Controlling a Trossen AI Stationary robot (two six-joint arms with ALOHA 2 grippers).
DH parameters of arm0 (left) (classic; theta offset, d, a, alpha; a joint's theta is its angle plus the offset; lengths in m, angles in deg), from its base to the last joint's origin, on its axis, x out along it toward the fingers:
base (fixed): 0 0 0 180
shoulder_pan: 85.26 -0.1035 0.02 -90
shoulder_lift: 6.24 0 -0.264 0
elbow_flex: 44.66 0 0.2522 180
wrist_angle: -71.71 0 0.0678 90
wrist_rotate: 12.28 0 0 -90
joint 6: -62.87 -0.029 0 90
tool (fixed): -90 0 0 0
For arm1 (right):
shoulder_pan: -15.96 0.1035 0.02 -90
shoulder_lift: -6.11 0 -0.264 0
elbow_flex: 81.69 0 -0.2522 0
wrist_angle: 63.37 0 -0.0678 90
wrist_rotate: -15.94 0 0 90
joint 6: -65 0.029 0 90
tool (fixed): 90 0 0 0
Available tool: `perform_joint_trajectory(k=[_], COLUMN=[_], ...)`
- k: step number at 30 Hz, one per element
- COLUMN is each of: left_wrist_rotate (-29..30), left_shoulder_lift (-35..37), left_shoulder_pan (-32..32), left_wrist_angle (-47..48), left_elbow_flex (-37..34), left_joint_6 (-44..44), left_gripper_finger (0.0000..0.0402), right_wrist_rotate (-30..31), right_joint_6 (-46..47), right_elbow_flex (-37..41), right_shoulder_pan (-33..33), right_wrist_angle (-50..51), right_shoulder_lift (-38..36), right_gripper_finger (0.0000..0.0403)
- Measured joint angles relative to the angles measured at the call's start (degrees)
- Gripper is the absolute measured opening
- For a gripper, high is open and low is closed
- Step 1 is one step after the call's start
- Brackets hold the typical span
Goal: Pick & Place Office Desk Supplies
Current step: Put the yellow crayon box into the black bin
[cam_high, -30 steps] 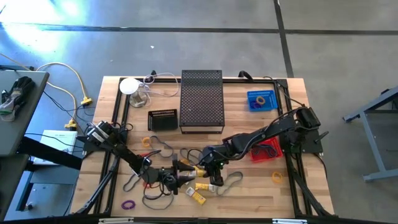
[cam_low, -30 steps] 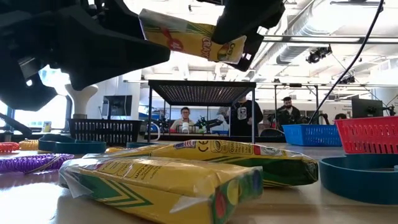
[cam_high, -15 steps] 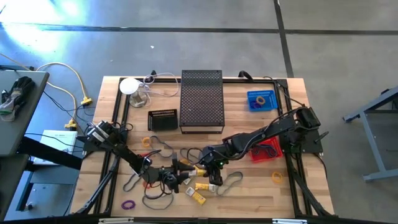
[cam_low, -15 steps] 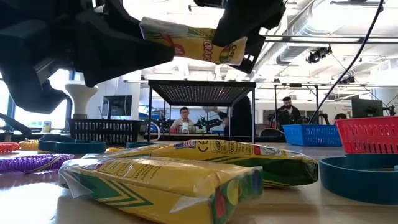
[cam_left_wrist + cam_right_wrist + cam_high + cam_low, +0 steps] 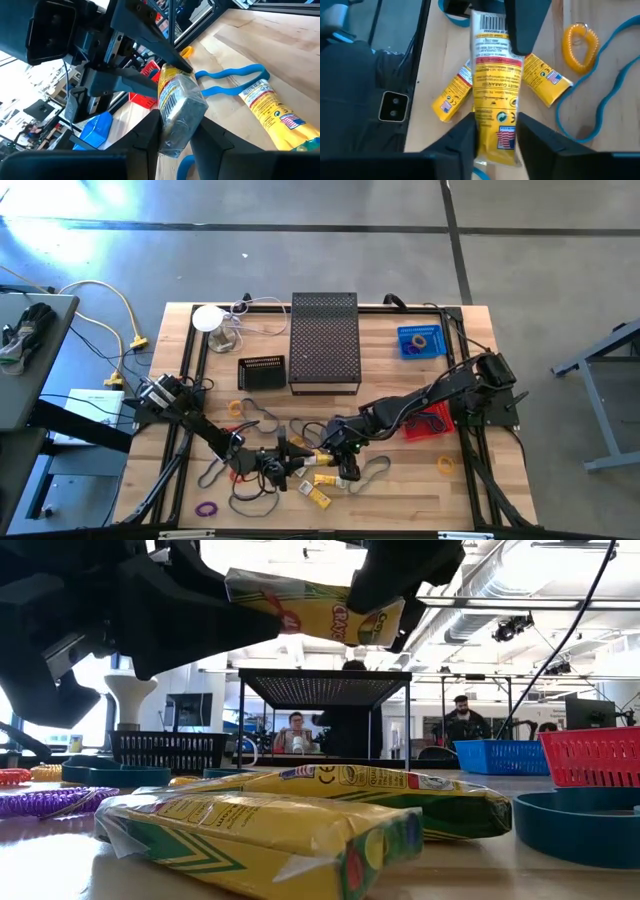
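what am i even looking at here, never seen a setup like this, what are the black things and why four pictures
The black things are two robot arms at a wooden table. One picture looks straight down from above, one looks level across the tabletop, and two come from cameras on the arms' wrists.

Both arms meet near the table's front middle. The left gripper and the right gripper each have their fingers around opposite ends of one yellow crayon pack, lifted above the table. It looks like a handover.

On the table lie more yellow packs, blue elastic bands, an orange coil, a purple coil, a red basket, a blue basket and a black mesh stand.
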Motion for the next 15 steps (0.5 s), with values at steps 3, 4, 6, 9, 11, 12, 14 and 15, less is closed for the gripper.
perform_joint_trajectory(k=[3, 4, 6, 9, 11, 12, 14, 15], left_wrist_rotate=[-0.2, -0.3, -0.4, -0.4, -0.4, -0.2, 1.2, 2.6], left_shoulder_lift=[0.0, 0.0, 0.0, 0.0, 0.0, 0.0, 0.0, 0.0], left_shoulder_pan=[0.1, 0.2, 0.2, 0.2, 0.2, 0.3, 0.6, 0.9], left_wrist_angle=[0.0, 0.0, 0.0, -0.1, -0.2, -0.2, -0.2, -0.3], left_elbow_flex=[0.0, 0.0, 0.0, 0.0, 0.0, 0.0, 0.0, 0.0], left_joint_6=[1.1, 2.2, 5.8, 13.1, 17.6, 20.0, 24.8, 27.2], left_gripper_finger=[0.0087, 0.0087, 0.0087, 0.0087, 0.0087, 0.0087, 0.0087, 0.0087], right_wrist_rotate=[3.0, 4.2, 6.5, 7.3, 6.9, 6.9, 9.5, 11.2], right_joint_6=[-0.4, -1.1, -4.1, -9.1, -11.0, -11.2, -10.7, -10.5], right_elbow_flex=[0.0, 0.0, 0.0, 0.0, 0.0, 0.0, 0.0, 0.0], right_shoulder_pan=[0.9, 1.1, 1.7, 2.9, 3.9, 4.4, 5.6, 6.3], right_wrist_angle=[0.1, 0.0, 0.0, 0.3, 0.4, 0.1, 1.3, 1.5], right_shoulder_lift=[0.0, 0.0, -0.1, -1.0, -1.7, -2.0, -3.0, -3.6], right_gripper_finger=[0.0178, 0.0194, 0.0225, 0.0259, 0.0275, 0.0281, 0.0290, 0.0293])
